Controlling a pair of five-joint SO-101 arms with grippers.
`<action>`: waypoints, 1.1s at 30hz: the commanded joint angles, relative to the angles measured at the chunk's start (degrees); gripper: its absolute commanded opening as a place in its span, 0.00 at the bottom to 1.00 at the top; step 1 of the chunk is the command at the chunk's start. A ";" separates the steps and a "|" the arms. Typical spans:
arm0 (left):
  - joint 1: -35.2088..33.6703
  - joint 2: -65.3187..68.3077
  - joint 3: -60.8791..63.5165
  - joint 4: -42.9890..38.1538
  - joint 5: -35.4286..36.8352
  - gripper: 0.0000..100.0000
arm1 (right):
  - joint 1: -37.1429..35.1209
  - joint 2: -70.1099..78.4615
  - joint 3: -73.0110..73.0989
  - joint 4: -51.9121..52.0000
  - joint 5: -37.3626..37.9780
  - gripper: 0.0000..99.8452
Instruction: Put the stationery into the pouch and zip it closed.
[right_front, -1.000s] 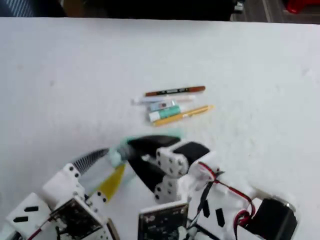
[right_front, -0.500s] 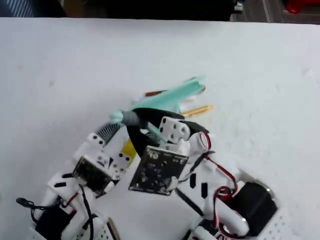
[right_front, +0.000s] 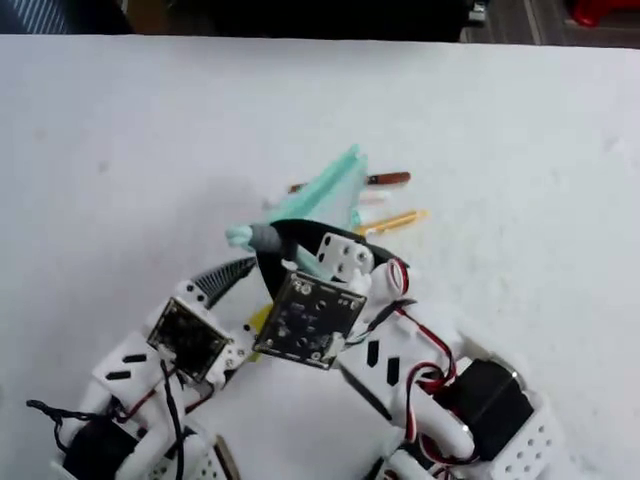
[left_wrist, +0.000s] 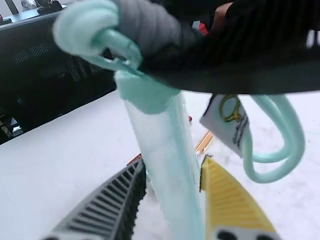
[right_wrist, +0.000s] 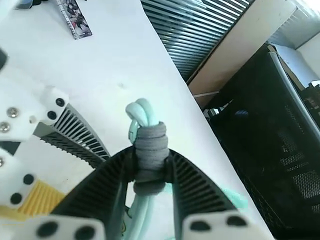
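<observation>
The mint pouch (right_front: 325, 190) is held up, its long axis running away from both arms toward the pens (right_front: 392, 220) on the table just beyond. The right gripper (right_wrist: 150, 164) is clamped on the pouch's grey-wrapped cord loop (right_wrist: 148, 142). The left gripper (left_wrist: 170, 200) sits lower, its jaws parted either side of the pouch body.

Bright, diffuse light washes the white surface (right_front: 140, 130) almost featureless, leaving only faint, soft shadows beside the robot arms (right_front: 430, 390). The room beyond its far edge is dark. Up close, the pale green pouch (left_wrist: 165, 150) is softly, evenly lit.
</observation>
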 joint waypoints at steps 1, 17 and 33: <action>0.75 0.22 -2.11 0.44 0.44 0.21 | -1.01 0.04 0.00 -1.36 -1.05 0.02; -7.08 0.22 5.63 -8.18 6.07 0.21 | -3.21 -1.10 -0.53 -0.75 -7.56 0.02; -6.55 0.22 -3.25 6.68 2.81 0.28 | -3.12 -5.67 3.96 0.31 -7.56 0.02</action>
